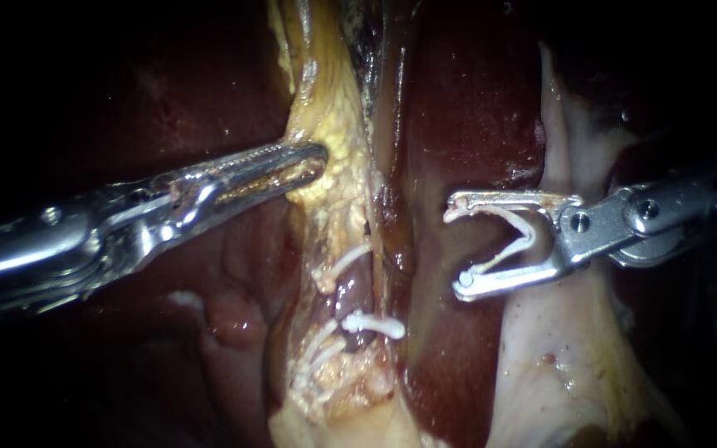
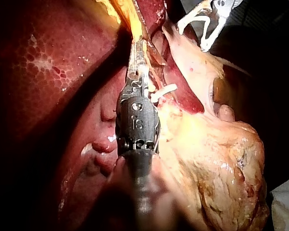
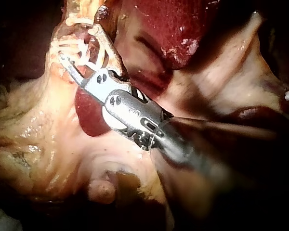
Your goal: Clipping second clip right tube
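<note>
A strip of yellow fatty tissue (image 1: 334, 166) runs down the middle, and my left instrument (image 1: 313, 162) is shut on its edge. Below it a dark tube (image 1: 357, 290) carries a white clip (image 1: 373, 323). Another clip (image 1: 346, 261) lies above that one, and more clips (image 1: 317, 344) sit to the lower left. My right instrument (image 1: 456, 247) holds an open white clip (image 1: 516, 236) between jaws that stand wide apart. It hovers over the liver (image 1: 466, 124), to the right of the tube and apart from it. In the right wrist view the right instrument (image 3: 77, 43) points toward the clipped tubes.
Pale tissue (image 1: 574, 357) lies under and below the right instrument's shaft. Dark liver surface (image 1: 168, 91) fills the left side. In the left wrist view, a bulky yellow-white mass (image 2: 216, 159) sits beside the left instrument (image 2: 135, 45), with the right instrument (image 2: 207, 24) ahead of it.
</note>
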`<action>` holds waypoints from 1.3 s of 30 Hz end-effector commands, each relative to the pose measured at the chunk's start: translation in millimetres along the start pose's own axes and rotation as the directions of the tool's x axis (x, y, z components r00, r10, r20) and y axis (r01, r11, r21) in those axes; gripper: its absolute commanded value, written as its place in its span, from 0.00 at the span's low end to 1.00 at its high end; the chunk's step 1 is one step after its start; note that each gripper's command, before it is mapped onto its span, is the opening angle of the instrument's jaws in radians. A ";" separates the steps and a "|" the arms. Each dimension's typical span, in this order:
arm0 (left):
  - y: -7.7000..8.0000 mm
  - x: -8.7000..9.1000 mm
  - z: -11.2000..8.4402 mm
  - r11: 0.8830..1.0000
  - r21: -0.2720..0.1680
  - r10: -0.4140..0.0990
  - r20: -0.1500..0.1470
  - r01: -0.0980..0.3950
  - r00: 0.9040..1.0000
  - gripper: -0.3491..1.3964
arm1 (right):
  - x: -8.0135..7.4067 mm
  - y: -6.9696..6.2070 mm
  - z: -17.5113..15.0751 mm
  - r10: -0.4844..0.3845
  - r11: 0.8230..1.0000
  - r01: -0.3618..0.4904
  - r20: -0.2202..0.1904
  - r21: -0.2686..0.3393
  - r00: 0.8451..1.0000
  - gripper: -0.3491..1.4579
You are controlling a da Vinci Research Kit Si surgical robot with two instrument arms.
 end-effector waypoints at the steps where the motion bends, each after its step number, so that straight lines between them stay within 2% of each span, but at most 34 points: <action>1: -0.1 0.0 -0.4 1.000 0.003 0.001 0.000 -0.001 1.000 0.00 | -0.2 -0.1 0.2 -0.002 1.000 0.002 -0.001 0.003 1.000 0.52; 5: -0.9 -0.3 -3.0 1.000 0.000 0.001 -0.001 -0.001 1.000 0.00 | -1.1 -0.8 1.7 -0.011 1.000 0.011 -0.004 0.015 1.000 0.52; 9: -1.7 -1.7 -6.3 1.000 -0.009 -0.005 0.001 0.005 1.000 0.00 | -2.4 -1.4 3.8 0.036 0.999 -0.035 -0.008 0.033 0.999 0.52; 15: -1.4 -5.1 -9.7 0.999 -0.017 -0.028 0.069 0.029 0.997 0.00 | -4.2 -2.1 6.7 0.126 0.991 -0.126 -0.010 0.051 0.992 0.52; 19: -0.7 -6.6 -11.5 0.999 -0.031 -0.021 0.089 0.023 0.996 0.00 | -5.1 -2.5 8.0 0.223 0.973 -0.222 -0.008 0.060 0.975 0.52; 24: -0.9 -7.4 -12.6 0.999 -0.034 -0.022 0.105 0.025 0.994 0.00 | -5.8 -2.6 8.7 0.320 0.945 -0.320 0.001 0.066 0.947 0.52; 29: -1.5 -7.5 -12.8 0.999 -0.040 -0.016 0.106 0.021 0.994 0.00 | -6.0 -2.2 9.1 0.359 0.931 -0.360 0.016 0.062 0.933 0.52; 35: -2.1 -7.6 -13.1 0.999 -0.045 -0.011 0.106 0.016 0.994 0.00 | -6.7 -1.8 10.1 0.379 0.923 -0.380 0.022 0.058 0.925 0.52; 39: -2.6 -7.7 -13.4 0.999 -0.048 -0.012 0.107 0.017 0.994 0.00 | -7.9 -1.6 11.2 0.390 0.919 -0.391 0.043 0.049 0.920 0.52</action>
